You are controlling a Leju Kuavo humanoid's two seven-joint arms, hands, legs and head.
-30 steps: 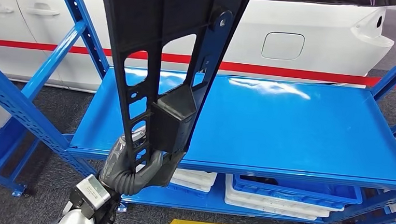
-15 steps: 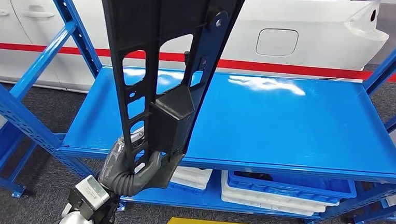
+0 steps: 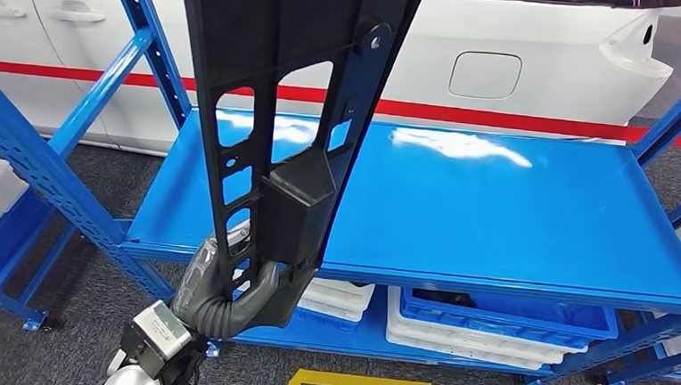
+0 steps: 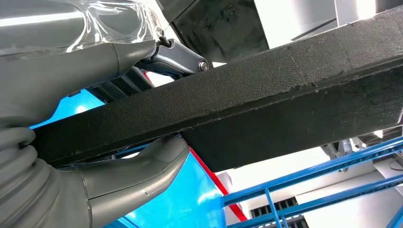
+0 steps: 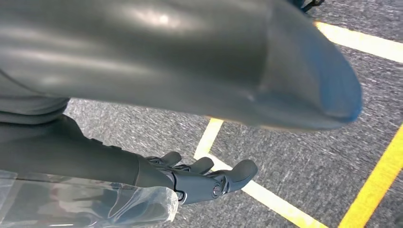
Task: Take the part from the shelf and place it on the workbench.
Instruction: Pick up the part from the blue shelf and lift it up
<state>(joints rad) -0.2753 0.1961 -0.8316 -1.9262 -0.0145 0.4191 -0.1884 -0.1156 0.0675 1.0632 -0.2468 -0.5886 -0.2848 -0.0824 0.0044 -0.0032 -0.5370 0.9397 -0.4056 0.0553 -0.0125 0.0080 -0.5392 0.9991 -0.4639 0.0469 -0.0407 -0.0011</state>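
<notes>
We hold the long black part (image 3: 279,108) upright in our left hand (image 3: 224,288), fingers and thumb wrapped around its lower end, in front of the blue shelf (image 3: 514,212). On the lower level stand a blue bin (image 3: 525,322) and white trays (image 3: 470,345); what lies inside them we cannot tell. Our right hand (image 5: 204,178) hangs over the floor with fingers loosely apart, holding nothing

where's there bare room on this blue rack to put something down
The middle shelf is bare from the black part, held upright by the left hand, across to the blue uprights on the right. The part hides some of the shelf's left end. Below, it is crowded: stacked blue and white bins sit close under the shelf.
</notes>
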